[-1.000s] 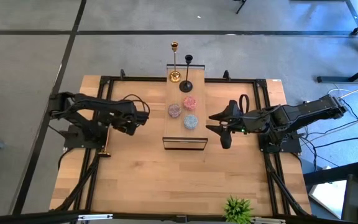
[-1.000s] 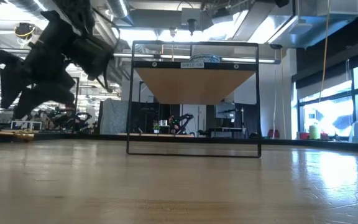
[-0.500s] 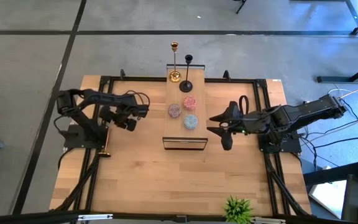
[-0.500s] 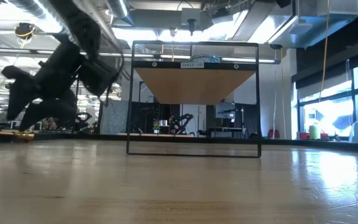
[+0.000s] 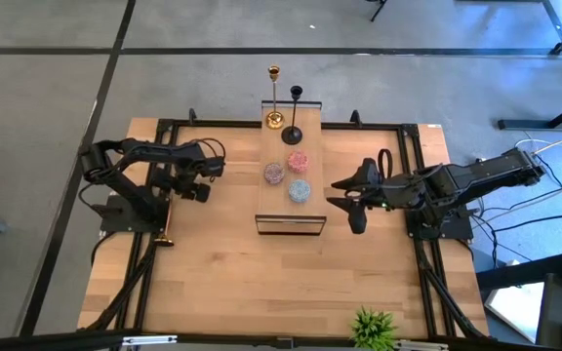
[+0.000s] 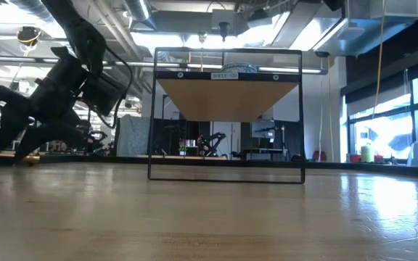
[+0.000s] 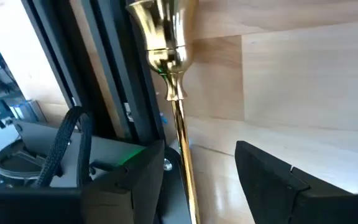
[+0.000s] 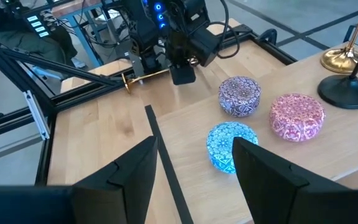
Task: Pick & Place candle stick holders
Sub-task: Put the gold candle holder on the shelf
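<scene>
A gold candle stick holder [image 5: 167, 220] lies flat on the table by its left edge. In the left wrist view its stem [image 7: 181, 137] runs between my fingers and its candle cup [image 7: 161, 25] is farther off. My left gripper [image 5: 191, 189] is open just above it, one finger on each side of the stem, apart from it. A second gold holder [image 5: 274, 97] and a black one [image 5: 294, 117] stand upright on their round bases at the far end of a raised wooden shelf [image 5: 279, 210]. My right gripper [image 5: 345, 200] is open and empty, right of the shelf.
Three round patterned tins, pink [image 5: 298, 160], purple [image 5: 274, 173] and blue [image 5: 300, 191], sit on the shelf. The shelf's black wire frame [image 6: 226, 116] stands mid-table. A small green plant [image 5: 372, 327] is at the near edge. Black frame rails [image 5: 144, 283] run along the table's sides.
My left gripper has moved toward the table's left edge and down, tipping over toward the lying gold candle stick holder, and now straddles its stem. The holder has stayed where it was.
</scene>
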`<state>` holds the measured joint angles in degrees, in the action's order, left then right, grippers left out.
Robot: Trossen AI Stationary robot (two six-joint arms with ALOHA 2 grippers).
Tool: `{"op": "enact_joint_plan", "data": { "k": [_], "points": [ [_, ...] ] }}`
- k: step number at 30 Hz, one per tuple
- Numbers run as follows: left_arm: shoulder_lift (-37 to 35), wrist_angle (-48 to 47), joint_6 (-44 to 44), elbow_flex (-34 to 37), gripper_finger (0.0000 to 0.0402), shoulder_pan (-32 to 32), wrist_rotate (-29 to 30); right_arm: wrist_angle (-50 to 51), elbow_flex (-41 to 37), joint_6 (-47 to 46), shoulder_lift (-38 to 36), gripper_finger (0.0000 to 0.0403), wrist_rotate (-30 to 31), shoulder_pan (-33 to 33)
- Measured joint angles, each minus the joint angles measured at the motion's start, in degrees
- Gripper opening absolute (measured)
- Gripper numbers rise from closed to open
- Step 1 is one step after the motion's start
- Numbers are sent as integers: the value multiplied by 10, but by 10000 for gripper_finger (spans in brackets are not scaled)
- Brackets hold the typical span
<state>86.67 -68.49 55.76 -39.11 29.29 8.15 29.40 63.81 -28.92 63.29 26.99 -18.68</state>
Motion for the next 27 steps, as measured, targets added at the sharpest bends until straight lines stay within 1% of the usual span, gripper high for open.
{"op": "enact_joint_plan", "data": {
  "k": [3,8,13,16,18,20,22,25,26,27],
  "points": [
    [0,9,-5,9,194,19,-5,0,0,2,0,213,3,0],
    [-1,51,-30,31,194,45,-47,0,0,0,0,213,4,0],
    [-1,58,-39,34,193,48,-54,3,0,-5,0,213,4,0],
    [-1,59,-41,34,183,48,-58,2,0,-6,0,213,4,0],
    [-1,61,-42,35,165,48,-67,0,0,-6,0,213,4,0],
    [0,63,-46,36,138,48,-78,0,0,-6,0,213,4,0],
    [0,66,-50,36,102,48,-87,-1,0,-6,0,213,4,0],
    [0,69,-54,36,36,47,-99,-4,0,-6,0,213,4,0],
    [-1,70,-53,37,20,47,-102,-4,0,-7,0,213,4,0],
    [-5,70,-56,37,15,47,-104,-4,0,-8,0,213,4,0]
  ]
}}
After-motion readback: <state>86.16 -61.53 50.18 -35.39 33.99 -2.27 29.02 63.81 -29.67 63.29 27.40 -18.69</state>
